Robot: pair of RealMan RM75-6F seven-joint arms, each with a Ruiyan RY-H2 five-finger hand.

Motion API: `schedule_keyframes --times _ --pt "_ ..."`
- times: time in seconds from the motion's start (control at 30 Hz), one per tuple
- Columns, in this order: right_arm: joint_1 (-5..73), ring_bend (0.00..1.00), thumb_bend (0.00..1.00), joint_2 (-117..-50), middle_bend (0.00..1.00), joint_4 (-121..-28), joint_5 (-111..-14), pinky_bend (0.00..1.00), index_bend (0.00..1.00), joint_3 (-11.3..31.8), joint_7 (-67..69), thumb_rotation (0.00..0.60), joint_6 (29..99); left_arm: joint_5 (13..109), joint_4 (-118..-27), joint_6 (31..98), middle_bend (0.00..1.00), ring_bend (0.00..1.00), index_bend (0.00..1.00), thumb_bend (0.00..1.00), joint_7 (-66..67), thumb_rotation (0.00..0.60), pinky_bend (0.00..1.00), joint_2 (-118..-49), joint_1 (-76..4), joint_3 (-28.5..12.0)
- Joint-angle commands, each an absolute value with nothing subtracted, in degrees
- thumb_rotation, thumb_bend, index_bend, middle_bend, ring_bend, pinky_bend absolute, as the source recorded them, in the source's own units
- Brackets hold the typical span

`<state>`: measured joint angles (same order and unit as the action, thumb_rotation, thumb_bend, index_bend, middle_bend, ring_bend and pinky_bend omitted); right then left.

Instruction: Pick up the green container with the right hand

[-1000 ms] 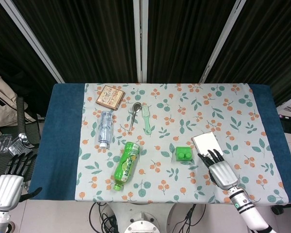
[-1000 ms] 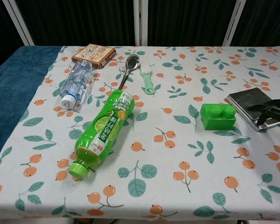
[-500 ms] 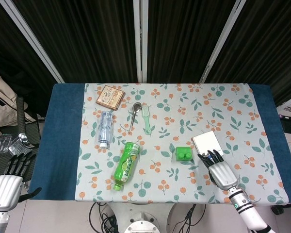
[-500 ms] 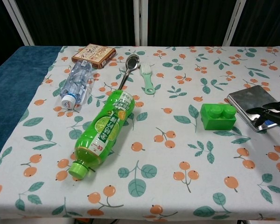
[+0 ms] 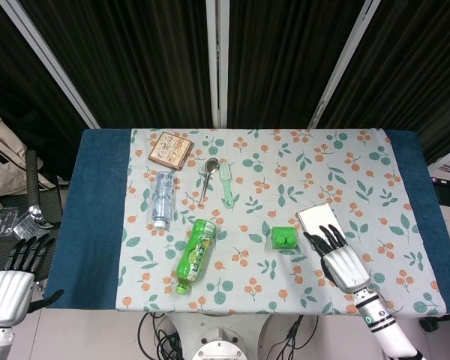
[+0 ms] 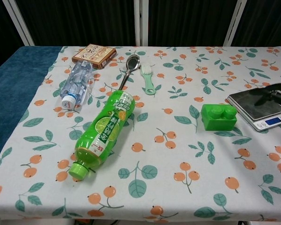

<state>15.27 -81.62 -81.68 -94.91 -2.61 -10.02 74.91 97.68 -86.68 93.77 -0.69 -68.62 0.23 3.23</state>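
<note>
The small green container (image 5: 283, 238) (image 6: 218, 116), a blocky box with two round knobs on top, sits on the floral cloth right of centre. My right hand (image 5: 337, 259) hovers just to its right, palm down, fingers spread and holding nothing. Its dark fingers (image 6: 275, 91) enter the chest view at the right edge, above a silver scale. There is a gap between the hand and the container. My left hand (image 5: 15, 274) hangs off the table at the lower left, fingers apart and empty.
A silver scale (image 5: 320, 220) (image 6: 255, 105) lies under my right fingers. A green lime bottle (image 5: 194, 255) (image 6: 104, 132) lies left of centre. Farther back are a clear bottle (image 5: 162, 198), a spoon (image 5: 208, 177), a green brush (image 5: 226, 184) and a brown box (image 5: 170, 148).
My right hand has risen and edged toward the container; in the chest view its fingers now sit higher, uncovering the scale's display. Nothing on the table moved.
</note>
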Motion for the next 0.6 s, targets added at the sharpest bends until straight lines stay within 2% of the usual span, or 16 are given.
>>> schedule_keyframes --times 0.03,0.1,0.3,0.4,0.6 --pt "16.2 0.0 0.51 -80.9 0.15 -83.8 -96.1 0.0 0.0 -0.7 -11.2 0.6 76.4 97.8 -86.8 93.8 0.03 0.0 0.03 0.05 -0.6 0.6 0.0 -68.6 0.2 3.2" --pt "17.1 0.0 0.38 -80.8 0.11 -85.8 -95.0 0.0 0.0 0.3 -14.2 0.6 74.6 97.8 -86.9 93.9 0.03 0.0 0.03 0.05 -0.5 0.6 0.0 -68.5 0.3 3.2" --pt "20.7 0.0 0.12 -80.9 0.0 -93.7 -83.5 0.0 0.0 3.5 -30.4 0.6 63.8 97.7 -87.1 94.2 0.03 0.0 0.03 0.05 -0.5 0.6 0.0 -68.3 0.5 3.3" --pt "22.5 0.0 0.05 -82.5 0.0 -95.9 -77.5 0.0 0.0 5.2 -37.0 0.6 60.9 97.5 -87.0 94.4 0.03 0.0 0.03 0.05 -0.8 0.6 0.0 -68.2 0.8 3.3" --pt "26.4 0.0 0.03 -86.9 0.01 -95.4 -68.4 0.0 0.0 7.7 -44.6 0.6 58.1 97.1 -86.2 94.6 0.03 0.0 0.03 0.05 -1.7 0.6 0.0 -68.2 1.0 3.3"
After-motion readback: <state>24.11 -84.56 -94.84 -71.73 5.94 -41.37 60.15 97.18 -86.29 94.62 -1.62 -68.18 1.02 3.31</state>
